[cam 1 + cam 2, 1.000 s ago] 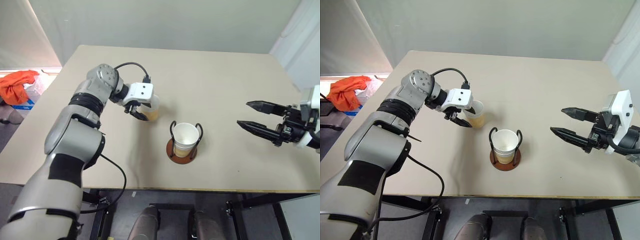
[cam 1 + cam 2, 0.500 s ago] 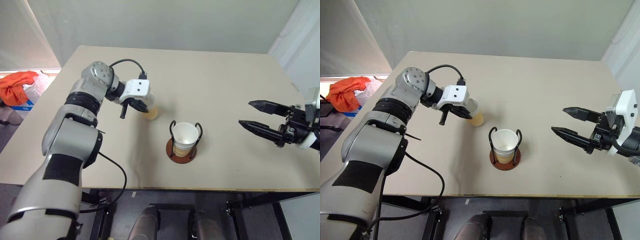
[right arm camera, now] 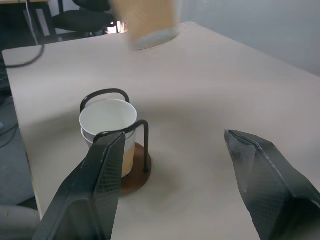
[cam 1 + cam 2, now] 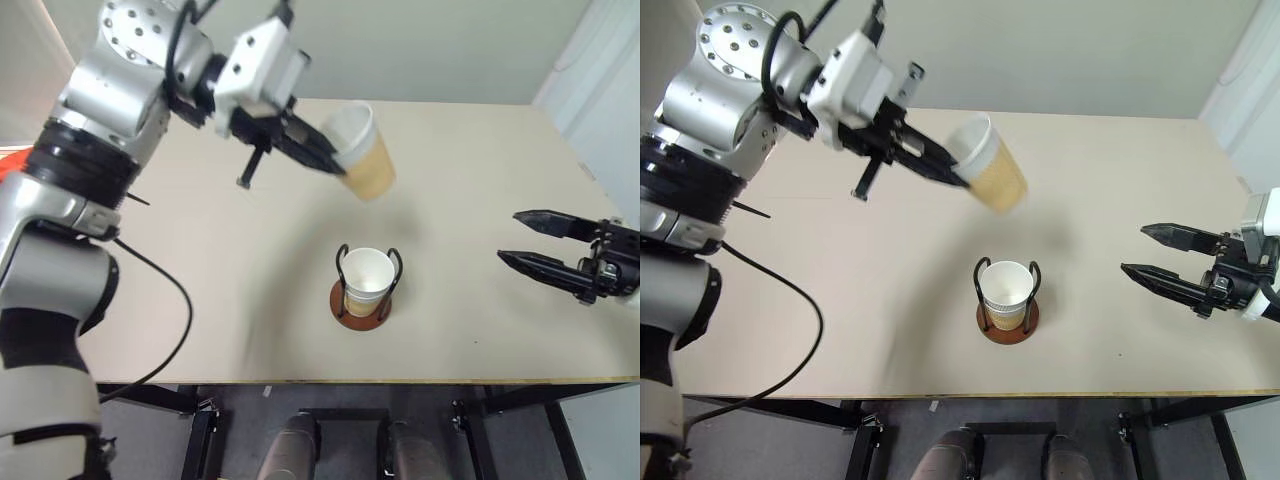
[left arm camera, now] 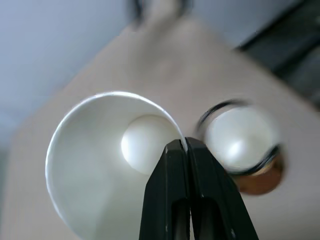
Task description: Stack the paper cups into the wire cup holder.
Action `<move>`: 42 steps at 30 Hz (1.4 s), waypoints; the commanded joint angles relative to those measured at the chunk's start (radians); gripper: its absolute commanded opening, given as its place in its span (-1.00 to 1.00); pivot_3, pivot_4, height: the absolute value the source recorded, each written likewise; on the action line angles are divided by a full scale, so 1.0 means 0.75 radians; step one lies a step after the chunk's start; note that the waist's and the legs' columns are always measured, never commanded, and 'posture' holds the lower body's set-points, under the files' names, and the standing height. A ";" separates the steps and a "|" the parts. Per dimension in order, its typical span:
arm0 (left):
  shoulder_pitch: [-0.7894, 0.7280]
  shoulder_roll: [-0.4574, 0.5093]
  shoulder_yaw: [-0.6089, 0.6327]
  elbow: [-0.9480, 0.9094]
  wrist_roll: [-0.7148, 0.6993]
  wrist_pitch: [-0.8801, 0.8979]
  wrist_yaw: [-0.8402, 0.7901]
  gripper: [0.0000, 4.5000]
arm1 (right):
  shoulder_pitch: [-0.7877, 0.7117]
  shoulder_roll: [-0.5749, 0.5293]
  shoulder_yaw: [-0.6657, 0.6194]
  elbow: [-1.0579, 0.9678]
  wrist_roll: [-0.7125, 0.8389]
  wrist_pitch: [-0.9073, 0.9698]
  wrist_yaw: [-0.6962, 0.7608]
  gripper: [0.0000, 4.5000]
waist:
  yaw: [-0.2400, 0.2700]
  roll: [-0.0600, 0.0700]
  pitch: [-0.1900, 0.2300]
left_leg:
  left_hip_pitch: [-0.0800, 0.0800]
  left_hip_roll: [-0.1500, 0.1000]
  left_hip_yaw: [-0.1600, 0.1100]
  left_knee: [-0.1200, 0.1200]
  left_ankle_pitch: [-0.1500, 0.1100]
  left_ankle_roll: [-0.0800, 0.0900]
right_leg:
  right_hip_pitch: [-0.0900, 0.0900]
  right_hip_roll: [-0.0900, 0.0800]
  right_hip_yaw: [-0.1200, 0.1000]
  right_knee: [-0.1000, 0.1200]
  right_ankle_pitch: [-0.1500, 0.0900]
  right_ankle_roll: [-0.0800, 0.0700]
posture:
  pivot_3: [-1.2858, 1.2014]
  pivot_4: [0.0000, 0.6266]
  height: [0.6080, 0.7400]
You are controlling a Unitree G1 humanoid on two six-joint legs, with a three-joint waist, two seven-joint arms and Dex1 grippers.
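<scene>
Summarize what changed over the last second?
The left tool closed on the rim of the loose paper cup and lifted it off the table; it now hangs tilted in the air behind the wire cup holder. Unchanged: the stacked cups in the holder, and the right tool, open, hovering to the right.

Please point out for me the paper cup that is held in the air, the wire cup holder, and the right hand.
held paper cup (image 4: pixel 368 165), left eye view, tan outer wall
wire cup holder (image 4: pixel 343 310), left eye view, reddish-brown base rim
right hand (image 4: pixel 528 240), left eye view, midway between its open fingertips
</scene>
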 commanded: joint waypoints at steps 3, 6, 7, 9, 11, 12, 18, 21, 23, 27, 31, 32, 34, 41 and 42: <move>-0.063 0.039 -0.172 -0.116 -0.104 -0.081 -0.048 -0.99 | 0.007 -0.011 -0.048 -0.039 0.007 -0.005 -0.026 0.49 | -0.006 0.001 0.001 | -0.001 0.002 0.001 0.002 -0.001 0.002 | 0.000 -0.001 0.000 0.000 0.000 -0.001 | 0.03 -0.52 1.00; -0.078 0.017 -0.265 -0.112 -0.070 -0.147 -0.048 -0.99 | 0.015 -0.004 -0.053 -0.049 0.011 -0.002 -0.044 0.49 | -0.010 0.001 0.001 | -0.001 0.002 0.001 0.004 -0.007 0.012 | 0.000 -0.001 0.000 0.000 0.001 -0.006 | 0.03 -0.52 1.00; -0.081 0.003 -0.292 -0.104 -0.052 -0.173 -0.048 -0.99 | 0.018 -0.003 -0.055 -0.054 0.013 -0.002 -0.052 0.49 | -0.011 0.002 0.001 | -0.001 0.002 0.001 0.005 -0.008 0.013 | 0.001 -0.001 0.000 -0.001 0.000 -0.008 | 0.03 -0.52 1.00; -0.092 -0.013 -0.333 -0.092 -0.033 -0.213 -0.048 -0.99 | 0.023 0.002 -0.058 -0.064 0.017 -0.001 -0.067 0.49 | -0.011 0.002 0.001 | 0.000 0.002 0.000 0.007 -0.008 0.015 | 0.002 0.000 0.000 -0.001 0.000 -0.011 | 0.03 -0.52 1.00; -0.105 -0.009 -0.370 -0.090 -0.035 -0.249 -0.048 -0.99 | 0.037 0.006 -0.068 -0.075 0.017 0.000 -0.080 0.49 | -0.012 0.002 0.001 | -0.001 0.001 0.000 0.008 -0.007 0.015 | 0.003 0.000 0.000 -0.001 0.002 -0.012 | 0.03 -0.52 1.00; -0.110 -0.005 -0.382 -0.087 -0.041 -0.260 -0.048 -0.99 | 0.045 0.008 -0.072 -0.079 0.016 0.000 -0.084 0.49 | -0.014 0.002 0.001 | -0.001 0.002 -0.001 0.008 -0.007 0.015 | 0.003 0.000 0.001 -0.001 0.003 -0.013 | 0.03 -0.52 1.00; -0.125 -0.044 -0.407 0.012 0.008 -0.338 -0.048 -0.99 | 0.082 0.026 -0.084 -0.111 0.019 -0.003 -0.118 0.49 | -0.015 0.002 0.001 | -0.001 0.001 -0.001 0.008 -0.006 0.015 | 0.003 0.000 0.001 -0.001 0.003 -0.013 | 0.03 -0.52 1.00; -0.128 -0.056 -0.409 0.041 0.009 -0.345 -0.048 -0.99 | 0.091 0.030 -0.081 -0.119 0.011 -0.004 -0.130 0.49 | -0.014 0.002 0.001 | -0.001 0.001 -0.001 0.007 -0.006 0.015 | 0.003 0.000 0.000 -0.002 0.003 -0.013 | 0.03 -0.52 1.00; -0.127 -0.044 -0.427 0.024 -0.001 -0.350 -0.048 -0.99 | 0.098 0.031 -0.084 -0.122 0.011 -0.006 -0.134 0.49 | -0.015 0.002 0.001 | -0.001 0.001 0.000 0.007 -0.007 0.015 | 0.003 0.000 0.000 -0.002 0.003 -0.012 | 0.03 -0.52 1.00; -0.115 -0.029 -0.440 -0.021 -0.016 -0.355 -0.048 -0.99 | 0.110 0.030 -0.090 -0.127 0.007 -0.008 -0.139 0.49 | -0.015 0.002 0.001 | -0.002 0.002 0.000 0.007 -0.007 0.014 | 0.003 0.000 0.000 -0.003 0.002 -0.011 | 0.03 -0.52 1.00; -0.119 -0.023 -0.449 -0.059 -0.036 -0.305 -0.048 -0.91 | 0.110 0.031 -0.080 -0.129 0.001 -0.013 -0.147 0.49 | -0.013 0.002 0.001 | -0.002 0.001 0.000 0.007 -0.008 0.013 | 0.003 0.000 0.000 -0.003 0.001 -0.011 | 0.03 -0.52 1.00; -0.116 -0.034 -0.445 -0.045 -0.018 -0.306 -0.048 -0.82 | 0.108 0.030 -0.074 -0.129 -0.001 -0.014 -0.149 0.49 | -0.013 0.002 0.001 | -0.002 0.001 0.000 0.007 -0.008 0.013 | 0.003 0.000 0.000 -0.004 0.001 -0.010 | 0.03 -0.52 1.00; -0.103 -0.060 -0.428 -0.002 0.029 -0.309 -0.048 -0.60 | 0.104 0.031 -0.061 -0.130 -0.005 -0.018 -0.151 0.49 | -0.013 0.002 0.001 | -0.002 0.001 0.000 0.007 -0.008 0.012 | 0.003 0.000 0.000 -0.003 0.001 -0.010 | 0.03 -0.52 1.00; -0.023 -0.126 -0.273 0.166 0.223 -0.278 -0.048 0.48 | 0.026 0.011 0.033 -0.062 -0.034 -0.046 -0.112 0.49 | -0.015 0.002 0.001 | -0.002 0.001 0.000 0.007 -0.008 0.014 | 0.003 0.000 0.000 -0.002 0.001 -0.011 | 0.03 -0.52 1.00; 0.006 -0.113 -0.224 0.183 0.251 -0.256 -0.048 0.66 | -0.017 0.010 0.076 -0.026 -0.051 -0.060 -0.100 0.49 | -0.016 0.002 0.001 | -0.001 0.002 0.000 0.007 -0.008 0.014 | 0.003 0.000 0.000 -0.002 0.001 -0.011 | 0.03 -0.52 1.00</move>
